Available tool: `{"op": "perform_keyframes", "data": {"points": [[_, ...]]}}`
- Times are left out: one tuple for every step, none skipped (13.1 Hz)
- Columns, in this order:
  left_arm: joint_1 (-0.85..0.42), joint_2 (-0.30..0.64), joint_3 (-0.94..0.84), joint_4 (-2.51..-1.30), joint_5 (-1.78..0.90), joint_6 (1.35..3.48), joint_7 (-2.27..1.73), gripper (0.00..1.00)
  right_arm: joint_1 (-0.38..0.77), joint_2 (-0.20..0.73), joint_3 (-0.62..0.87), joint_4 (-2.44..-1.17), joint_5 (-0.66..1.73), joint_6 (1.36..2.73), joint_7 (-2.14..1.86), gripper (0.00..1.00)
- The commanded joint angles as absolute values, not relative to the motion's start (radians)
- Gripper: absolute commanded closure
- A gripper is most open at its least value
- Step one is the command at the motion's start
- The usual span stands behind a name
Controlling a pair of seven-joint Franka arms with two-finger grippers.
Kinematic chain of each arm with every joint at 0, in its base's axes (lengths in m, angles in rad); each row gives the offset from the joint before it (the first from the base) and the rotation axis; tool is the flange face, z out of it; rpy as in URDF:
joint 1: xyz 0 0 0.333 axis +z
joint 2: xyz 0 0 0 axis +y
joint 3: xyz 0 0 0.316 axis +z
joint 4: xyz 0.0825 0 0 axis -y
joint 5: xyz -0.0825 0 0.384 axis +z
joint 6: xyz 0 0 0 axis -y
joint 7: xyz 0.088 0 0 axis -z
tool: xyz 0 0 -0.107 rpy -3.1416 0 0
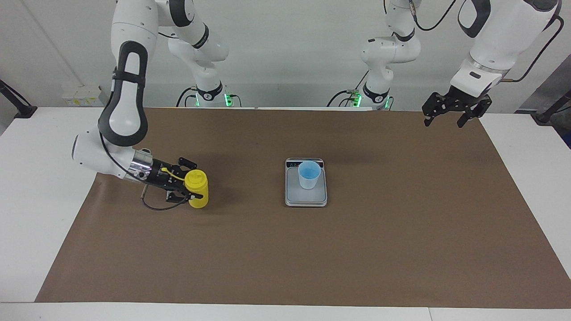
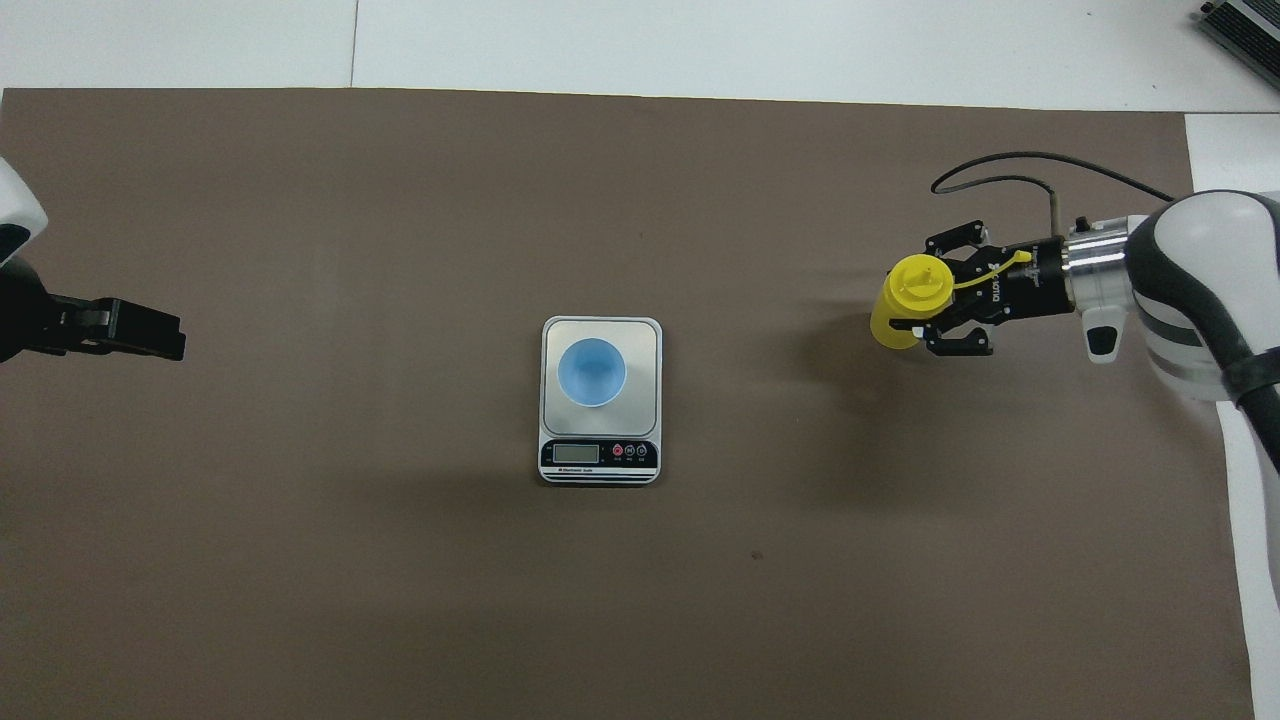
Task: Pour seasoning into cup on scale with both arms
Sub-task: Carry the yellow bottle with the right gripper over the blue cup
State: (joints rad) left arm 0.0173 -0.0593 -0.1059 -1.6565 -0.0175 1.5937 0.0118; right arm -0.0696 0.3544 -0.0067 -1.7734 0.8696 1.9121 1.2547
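The right pincer (image 1: 192,183) clasps the upright yellow seasoning bottle (image 1: 197,189); the cup (image 1: 309,174) stands on the scale (image 1: 306,195); the left pincer (image 1: 446,119) waits aloft.

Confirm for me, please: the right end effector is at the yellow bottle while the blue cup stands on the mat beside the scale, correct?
Not quite. The facing view shows the blue cup standing on the scale, not beside it. The rest holds: the right end effector is at the yellow bottle.

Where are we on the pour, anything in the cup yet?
Done: the cup sits on the scale, mid-table. In hand: the right gripper is around the upright yellow bottle at its end of the table; bottle looks lifted off the mat. Left: carry to the cup, pour. Cup looks empty. The left gripper waits, raised at its own end.
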Motion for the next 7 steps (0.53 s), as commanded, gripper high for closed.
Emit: {"op": "perform_keyframes", "data": {"points": [[0.029,-0.080,-0.114,-1.675,-0.014,1.597,0.021,0.00,0.036,0.328,-0.009,-1.735,0.755,2.005,1.434,1.00],[0.029,-0.080,-0.112,-1.675,-0.014,1.597,0.021,0.00,0.073,0.328,-0.009,-1.715,0.691,2.034,1.495,1.00],[0.029,-0.080,-0.113,-1.677,-0.014,1.597,0.021,0.00,0.112,0.331,-0.009,-1.692,0.619,2.049,1.556,1.00],[0.029,-0.080,-0.112,-1.675,-0.014,1.597,0.021,0.00,0.147,0.337,-0.009,-1.668,0.539,2.059,1.616,1.00],[0.029,-0.080,-0.113,-1.675,-0.014,1.597,0.021,0.00,0.188,0.341,-0.009,-1.654,0.463,2.077,1.678,1.00],[0.029,-0.080,-0.114,-1.675,-0.014,1.597,0.021,0.00,0.228,0.344,-0.009,-1.648,0.390,2.098,1.740,1.00],[0.029,-0.080,-0.114,-1.675,-0.014,1.595,0.021,0.00,0.265,0.347,-0.009,-1.647,0.332,2.136,1.796,1.00]]}}
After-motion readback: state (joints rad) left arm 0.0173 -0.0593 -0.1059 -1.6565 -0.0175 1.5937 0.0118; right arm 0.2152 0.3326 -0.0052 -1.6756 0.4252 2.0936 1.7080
